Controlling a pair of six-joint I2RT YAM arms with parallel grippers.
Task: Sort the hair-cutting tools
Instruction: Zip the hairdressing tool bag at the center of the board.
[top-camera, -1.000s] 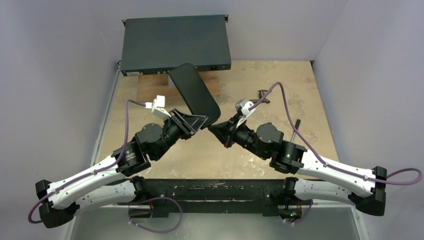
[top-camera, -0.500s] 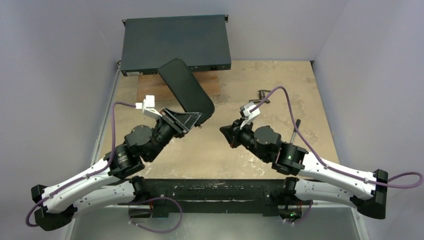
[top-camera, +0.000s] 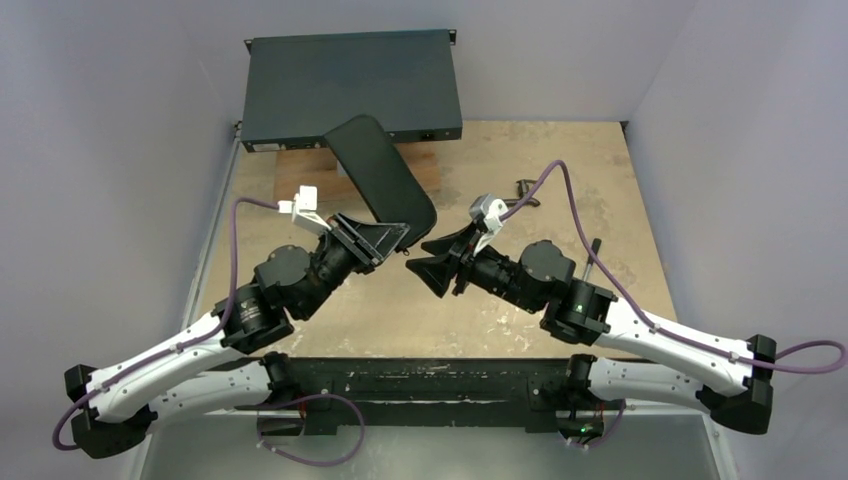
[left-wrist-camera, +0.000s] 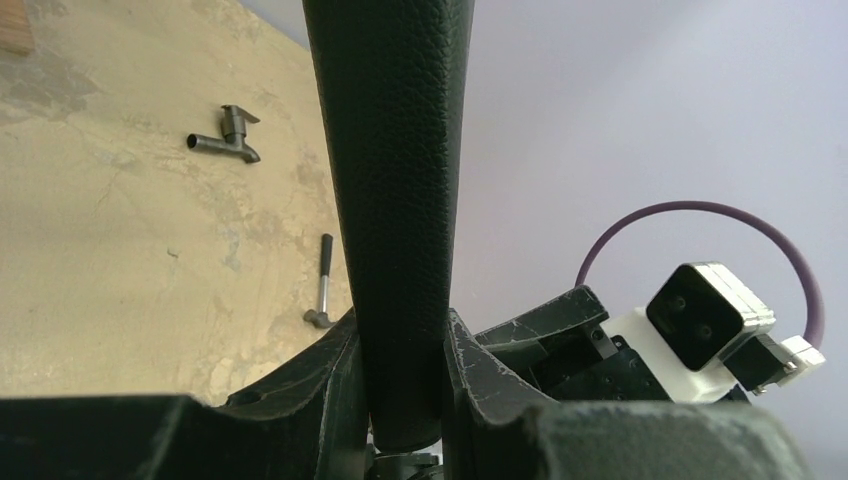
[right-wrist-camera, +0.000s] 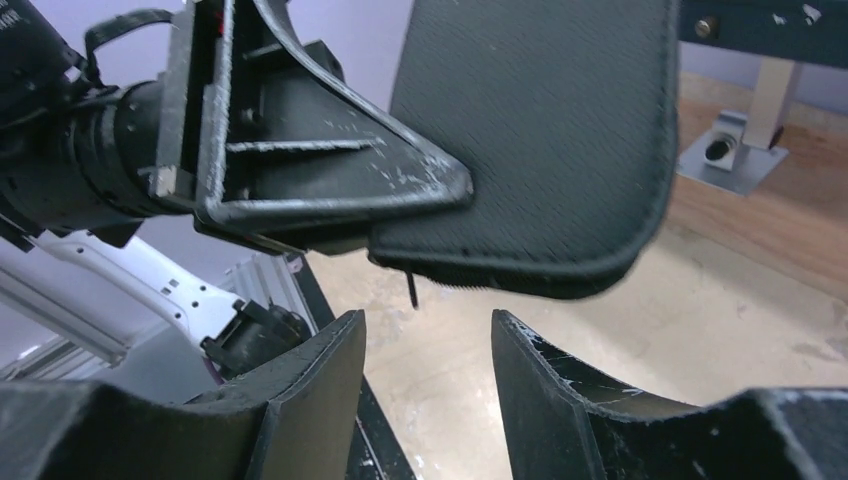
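A black textured zip pouch (top-camera: 380, 180) stands up off the table, its lower end pinched between the fingers of my left gripper (top-camera: 385, 238). The left wrist view shows the pouch (left-wrist-camera: 395, 200) rising straight out of the left gripper (left-wrist-camera: 400, 330). My right gripper (top-camera: 425, 258) faces the pouch's near corner from the right, open and empty. In the right wrist view the pouch (right-wrist-camera: 540, 130) hangs just beyond the right gripper (right-wrist-camera: 428, 325), with a thin zipper pull (right-wrist-camera: 411, 288) dangling from its edge. The hair-cutting tools are out of view.
A flat dark box (top-camera: 352, 85) sits at the back on a wooden board (top-camera: 300, 170). A dark T-shaped fitting (top-camera: 522, 190) lies right of centre, and a small hammer (top-camera: 592, 255) lies beside the right arm.
My right gripper has opened and moved left, closer to the pouch's corner. The left arm shifted a little with the pouch still held.
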